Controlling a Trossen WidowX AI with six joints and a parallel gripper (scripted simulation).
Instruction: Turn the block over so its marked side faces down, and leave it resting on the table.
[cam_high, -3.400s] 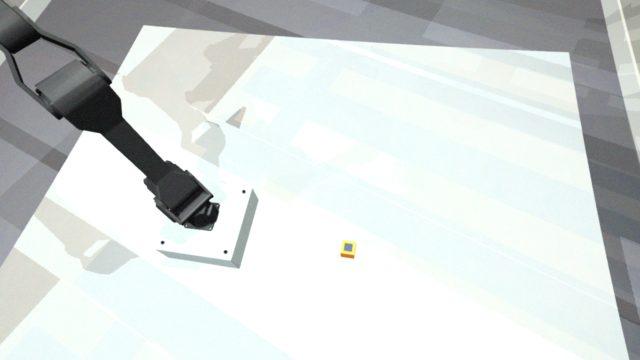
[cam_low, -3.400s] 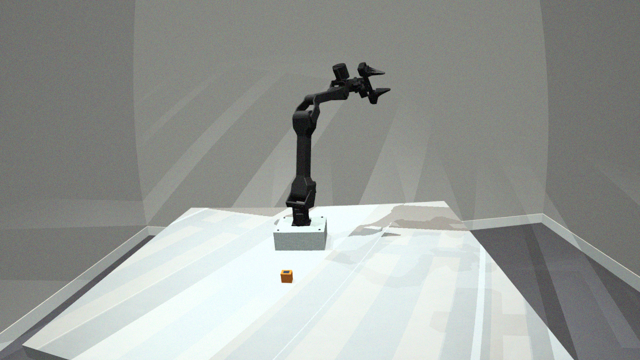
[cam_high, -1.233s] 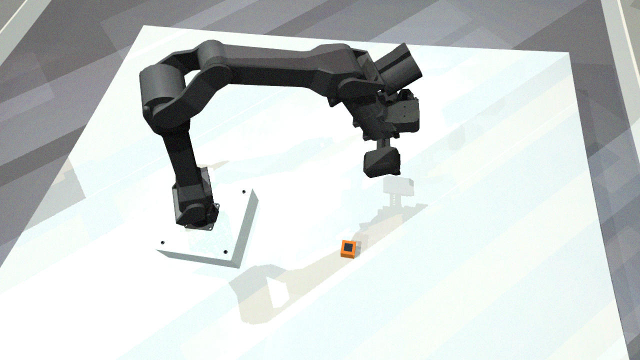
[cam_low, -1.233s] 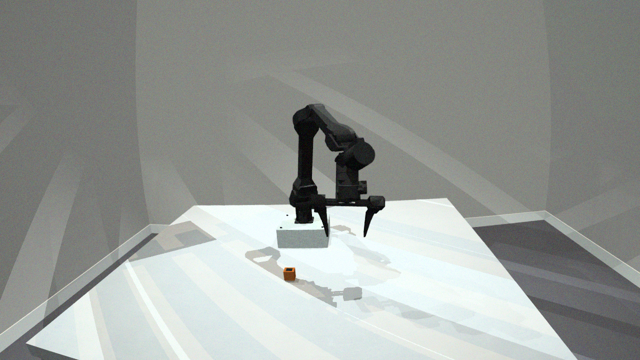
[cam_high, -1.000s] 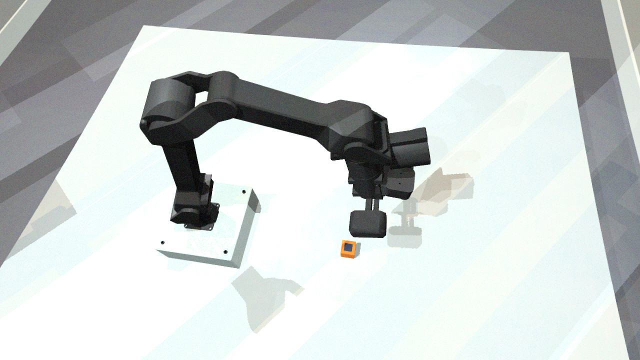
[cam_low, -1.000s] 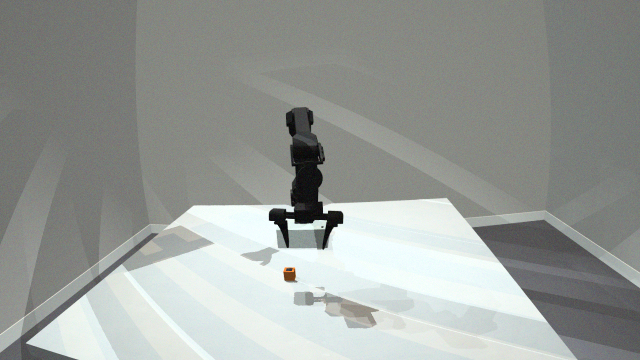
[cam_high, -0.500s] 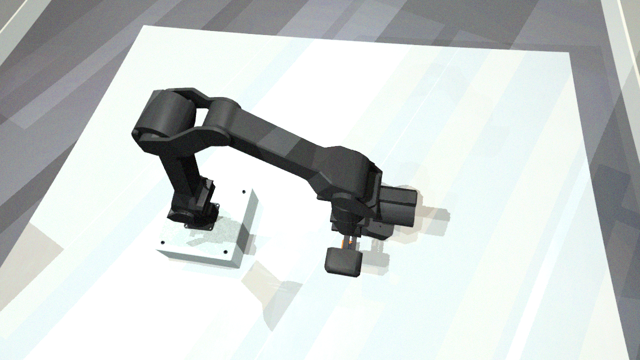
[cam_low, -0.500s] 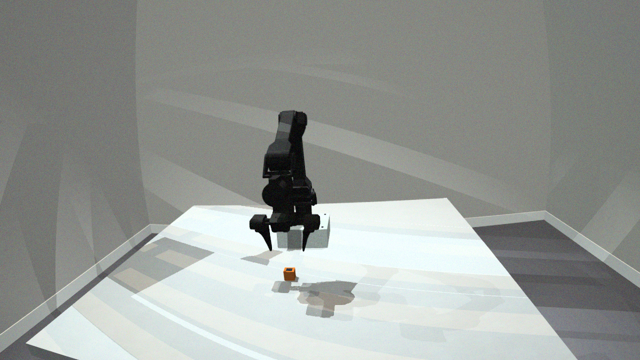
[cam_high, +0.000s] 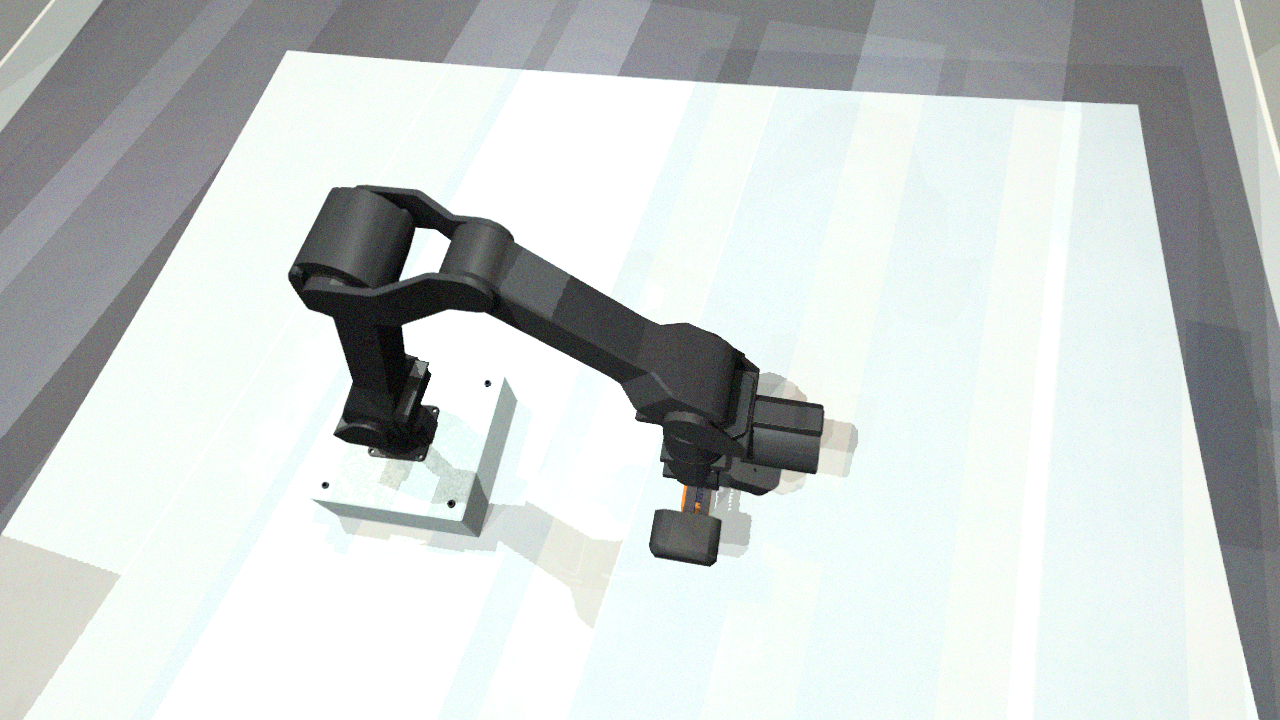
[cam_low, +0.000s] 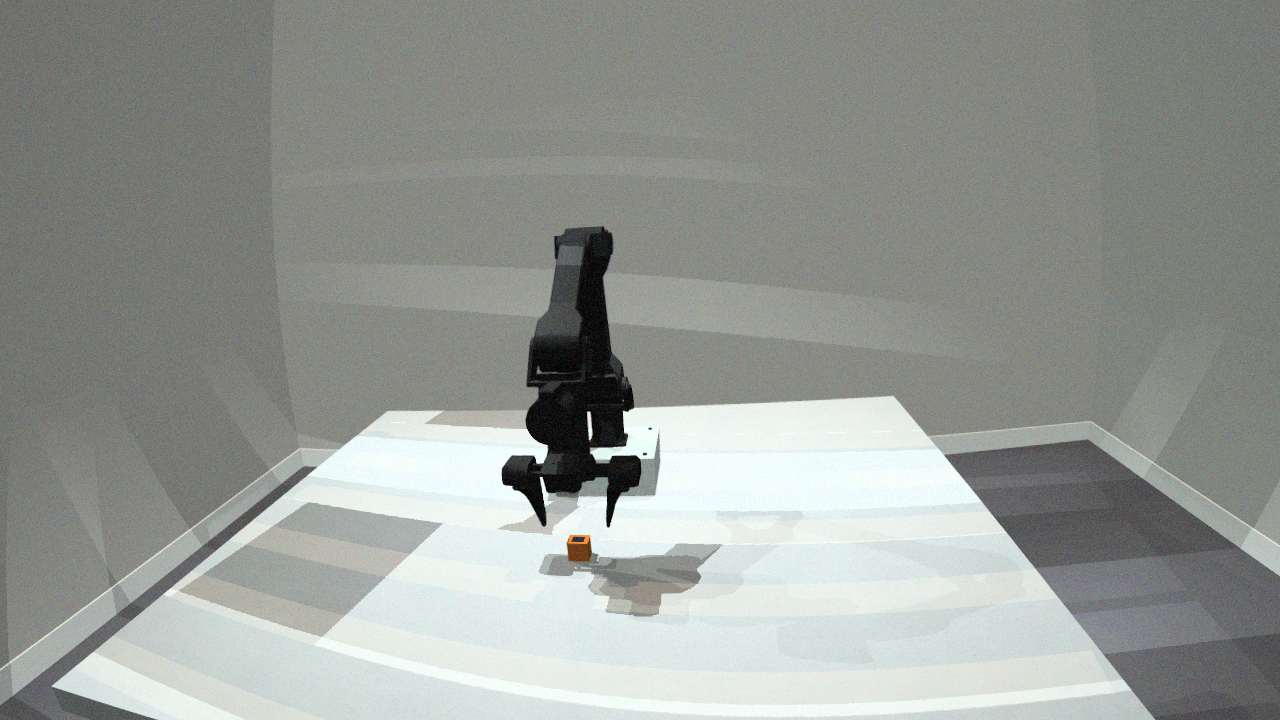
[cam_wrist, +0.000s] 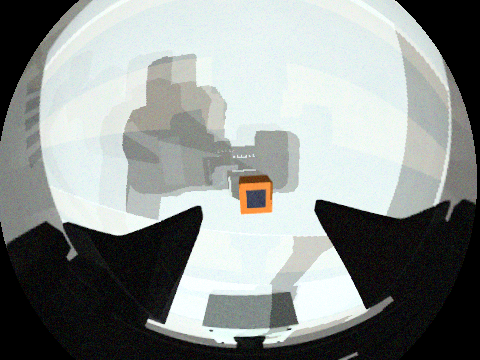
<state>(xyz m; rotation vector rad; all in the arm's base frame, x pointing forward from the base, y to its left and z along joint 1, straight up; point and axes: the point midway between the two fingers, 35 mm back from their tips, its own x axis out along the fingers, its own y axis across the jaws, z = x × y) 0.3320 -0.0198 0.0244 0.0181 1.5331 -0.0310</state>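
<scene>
The gripper (cam_low: 572, 512) is wide open and holds nothing — it hangs above the table (cam_low: 805, 465), tips pointing down. The block (cam_low: 579, 548) sits on the table right under it, a bit toward 6 o'clock in the outside view. In the wrist view the block (cam_wrist: 256, 196) lies between the two fingers, near the middle of the picture — dark mark facing up. The next move is likely straight down.

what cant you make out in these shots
- Top view: the block is almost wholly hidden under the gripper; only an orange sliver shows.
- Exterior view: the block's mark is too small to read.
- Wrist view: the fingers are cut off by the lens edge.
- No view shows the block's underside.
</scene>
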